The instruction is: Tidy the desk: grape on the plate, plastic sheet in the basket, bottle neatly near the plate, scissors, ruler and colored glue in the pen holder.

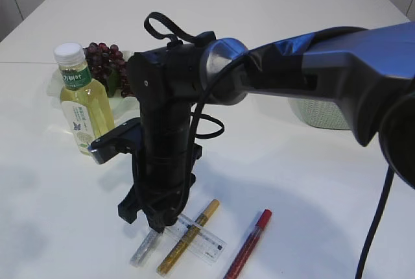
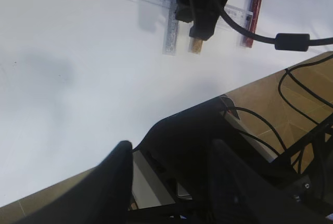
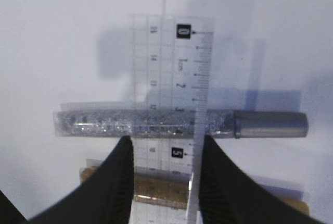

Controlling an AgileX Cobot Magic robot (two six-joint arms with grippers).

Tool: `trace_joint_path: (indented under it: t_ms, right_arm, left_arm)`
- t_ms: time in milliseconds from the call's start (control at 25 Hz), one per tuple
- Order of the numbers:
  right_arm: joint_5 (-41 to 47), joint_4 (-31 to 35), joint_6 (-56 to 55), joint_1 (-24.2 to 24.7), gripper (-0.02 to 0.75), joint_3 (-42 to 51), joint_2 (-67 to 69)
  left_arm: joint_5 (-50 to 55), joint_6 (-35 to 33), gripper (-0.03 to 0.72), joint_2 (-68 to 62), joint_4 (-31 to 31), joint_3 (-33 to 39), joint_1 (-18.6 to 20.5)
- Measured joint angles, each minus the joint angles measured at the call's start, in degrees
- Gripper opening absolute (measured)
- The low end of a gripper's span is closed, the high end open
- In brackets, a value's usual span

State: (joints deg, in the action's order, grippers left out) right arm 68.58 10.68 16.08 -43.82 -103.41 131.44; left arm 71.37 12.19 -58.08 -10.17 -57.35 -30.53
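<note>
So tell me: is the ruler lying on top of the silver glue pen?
Yes, the clear ruler crosses over the silver glue pen, whose glitter shows through it.

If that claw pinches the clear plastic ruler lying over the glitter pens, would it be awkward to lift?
Probably awkward. The clear flat plastic ruler looks thin and smooth, so it may slip or flex. It rests across the round silver glitter glue pen and gold glitter glue pen, which could roll underneath. The right gripper is gripping it.

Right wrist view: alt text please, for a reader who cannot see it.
The right claw grips a clear ruler on the white table. A silver glitter glue pen lies across the ruler just beyond the fingertips, and a gold one lies across it between the fingers.
</note>
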Motion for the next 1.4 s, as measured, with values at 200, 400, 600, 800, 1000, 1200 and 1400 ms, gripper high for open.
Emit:
trace_joint_path:
  t_ms: [200, 400, 600, 800, 1000, 1200, 1400]
  right_arm:
    - [0.5, 0.0, 0.0, 0.0, 0.282, -1.9, 0.0]
    - [0.7, -0.1, 0.0, 0.0, 0.281, -1.9, 0.0]
    - [0.7, -0.2, -0.6, 0.0, 0.281, -1.9, -1.8]
    - [-2.2, -1.7, -1.4, 0.0, 0.281, -1.8, -4.0]
    - [-10.8, -3.7, -2.4, 0.0, 0.281, 5.3, -9.0]
    - [-24.3, -7.7, -3.2, 0.0, 0.281, 17.3, -17.8]
    - [-36.6, -11.2, -5.6, 1.5, 0.281, 27.4, -26.0]
  left_arm:
    - [0.0, 0.0, 0.349, 0.0, 0.0, 0.0, 0.0]
    - [0.0, 0.0, 0.349, 0.0, 0.0, 0.0, 0.0]
    - [0.0, 0.0, 0.347, 0.0, 0.0, 0.0, 0.0]
    - [0.0, 0.0, 0.343, 0.0, 0.0, 0.2, 0.0]
    - [0.0, 0.0, 0.342, 0.0, 0.0, 0.2, 0.0]
    - [0.0, 0.0, 0.342, 0.0, 0.0, 0.2, 0.0]
    - [0.0, 0.0, 0.342, 0.0, 0.0, 0.2, 0.0]
